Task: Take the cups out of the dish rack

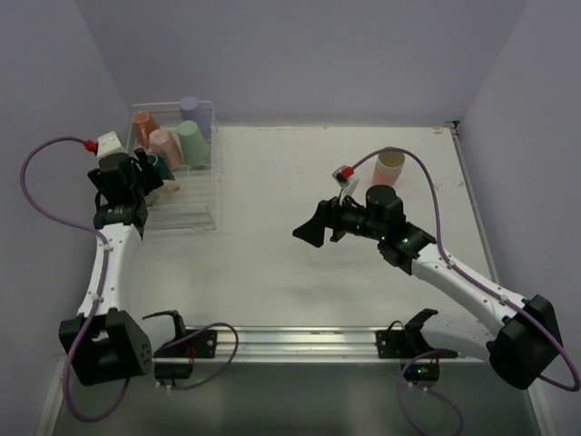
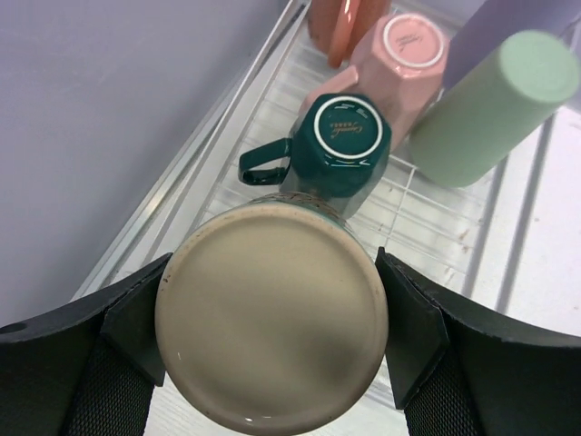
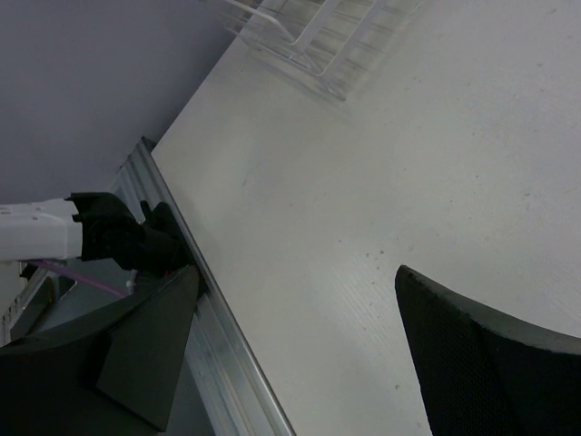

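Observation:
The dish rack (image 1: 195, 211) stands at the table's far left. It holds upturned tumblers: orange (image 1: 142, 123), pink (image 1: 164, 145), green (image 1: 191, 143) and purple (image 1: 190, 109). A dark green handled mug (image 2: 343, 145) lies behind a cream mug (image 2: 272, 318). My left gripper (image 1: 154, 179) is shut on the cream mug, one finger on each side of its base, high above the table. A beige tumbler (image 1: 390, 168) stands on the table at the right. My right gripper (image 1: 318, 227) is open and empty above the middle of the table.
The rack's near corner (image 3: 318, 36) shows at the top of the right wrist view. An aluminium rail (image 1: 300, 341) runs along the table's near edge. Grey walls close the back and both sides.

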Tool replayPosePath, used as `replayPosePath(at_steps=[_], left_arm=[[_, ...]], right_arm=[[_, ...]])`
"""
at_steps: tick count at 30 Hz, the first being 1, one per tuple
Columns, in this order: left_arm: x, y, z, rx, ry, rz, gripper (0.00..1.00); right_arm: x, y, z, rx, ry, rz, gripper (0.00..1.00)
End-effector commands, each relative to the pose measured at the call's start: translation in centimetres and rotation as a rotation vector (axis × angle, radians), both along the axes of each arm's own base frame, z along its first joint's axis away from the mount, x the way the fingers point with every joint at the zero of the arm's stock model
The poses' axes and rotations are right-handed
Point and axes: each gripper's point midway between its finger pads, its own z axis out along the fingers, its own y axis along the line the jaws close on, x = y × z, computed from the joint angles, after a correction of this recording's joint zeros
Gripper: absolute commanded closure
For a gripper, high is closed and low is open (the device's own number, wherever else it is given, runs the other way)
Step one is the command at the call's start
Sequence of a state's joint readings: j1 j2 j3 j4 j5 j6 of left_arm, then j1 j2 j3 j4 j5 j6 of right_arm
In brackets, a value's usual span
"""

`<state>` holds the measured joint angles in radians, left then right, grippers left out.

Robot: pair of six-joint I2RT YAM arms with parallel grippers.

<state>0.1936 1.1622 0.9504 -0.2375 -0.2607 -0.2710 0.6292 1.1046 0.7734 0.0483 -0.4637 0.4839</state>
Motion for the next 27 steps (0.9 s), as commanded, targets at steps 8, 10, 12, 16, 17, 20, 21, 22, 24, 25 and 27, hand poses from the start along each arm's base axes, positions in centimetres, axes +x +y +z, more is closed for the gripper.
replayPosePath(at_steps=[8, 10, 12, 16, 17, 20, 21, 22, 24, 25, 27], left_arm=[[-2.5, -2.9, 10.4, -0.047, -0.289, -0.096, 0.86], [-3.0, -3.3, 11.3, -0.053, -0.31, -0.112, 0.87], [-3.3, -3.9, 11.9, -0.066, -0.329, -0.133, 0.89], [-3.6, -7.1, 13.6, -0.156, -0.392, -0.279, 0.92], [-3.7, -7.8, 14.1, -0.173, -0.407, -0.313, 0.92], [-4.4, -10.3, 15.3, -0.235, -0.456, -0.428, 0.95], [-4.8, -10.9, 15.8, -0.245, -0.475, -0.451, 0.95], [-5.0, -11.6, 16.0, -0.272, -0.485, -0.483, 0.96], [-5.4, -12.5, 16.2, -0.3, -0.5, -0.522, 0.97], [-5.6, -13.4, 16.2, -0.333, -0.505, -0.563, 0.97], [-6.0, -14.4, 16.4, -0.366, -0.516, -0.608, 0.98]], right_arm=[[0.1, 2.9, 5.6, 0.246, 0.053, 0.004, 0.09], [0.1, 3.5, 6.5, 0.288, 0.051, 0.021, 0.1], [0.0, 4.2, 6.8, 0.31, 0.079, 0.03, 0.1], [0.4, 5.7, 8.4, 0.345, 0.087, 0.051, 0.1], [0.3, 6.0, 8.6, 0.36, 0.106, 0.054, 0.1], [0.5, 6.9, 9.5, 0.439, 0.146, 0.059, 0.09], [0.6, 7.1, 9.7, 0.459, 0.16, 0.063, 0.09], [0.8, 7.3, 10.2, 0.485, 0.162, 0.064, 0.09], [1.3, 8.0, 9.9, 0.513, 0.21, 0.037, 0.09], [1.6, 8.2, 10.2, 0.538, 0.208, 0.03, 0.09], [2.2, 8.5, 9.9, 0.559, 0.243, 0.002, 0.09]])
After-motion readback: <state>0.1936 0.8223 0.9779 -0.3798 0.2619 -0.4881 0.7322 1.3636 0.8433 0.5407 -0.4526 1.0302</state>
